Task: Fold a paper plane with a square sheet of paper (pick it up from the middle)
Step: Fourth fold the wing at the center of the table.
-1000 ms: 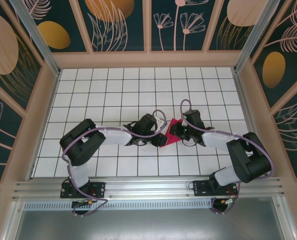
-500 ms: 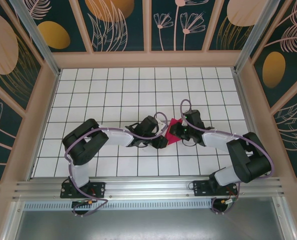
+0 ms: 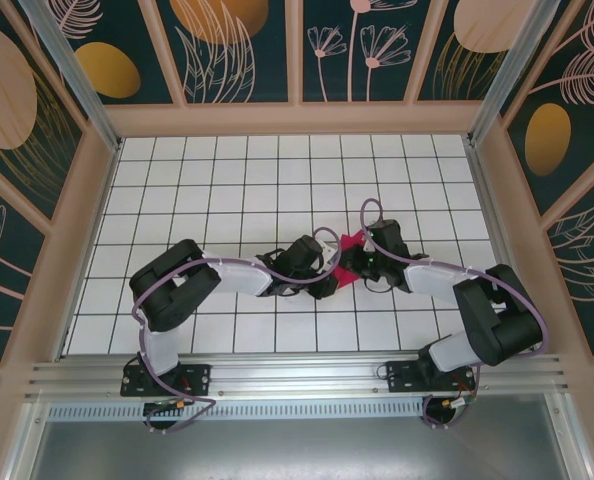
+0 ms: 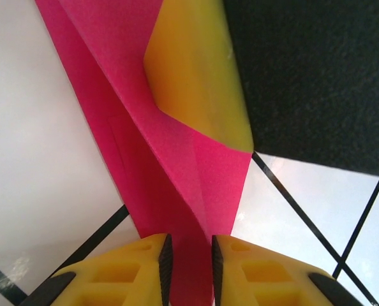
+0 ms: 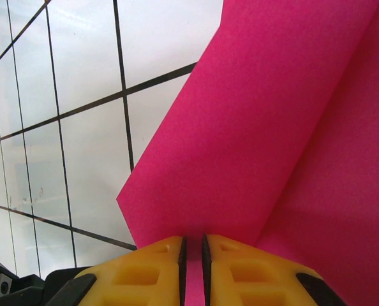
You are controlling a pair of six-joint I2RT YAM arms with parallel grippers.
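The square sheet of paper (image 3: 349, 243) is magenta-pink, folded and creased, and sits between the two grippers near the middle of the tiled table. From above only a small corner of it shows, so I cannot tell whether it has a paper plane's shape. My left gripper (image 3: 327, 280) comes in from the left. In the left wrist view its jaws (image 4: 189, 268) are closing on a folded ridge of the paper (image 4: 177, 159). My right gripper (image 3: 350, 264) meets it from the right. Its jaws (image 5: 192, 268) are slightly open at an edge of the paper (image 5: 253, 127). A yellow finger of the right gripper (image 4: 196, 70) presses the paper's far end.
The white tiled table (image 3: 227, 190) is walled by a beige frame (image 3: 92, 200) on three sides. The arm bases sit on the metal rail (image 3: 297, 375) at the near edge. The two wrists are almost touching.
The left gripper has moved down a little, and its jaws have narrowed onto the paper. Less pink shows from above. The right arm has stayed put.
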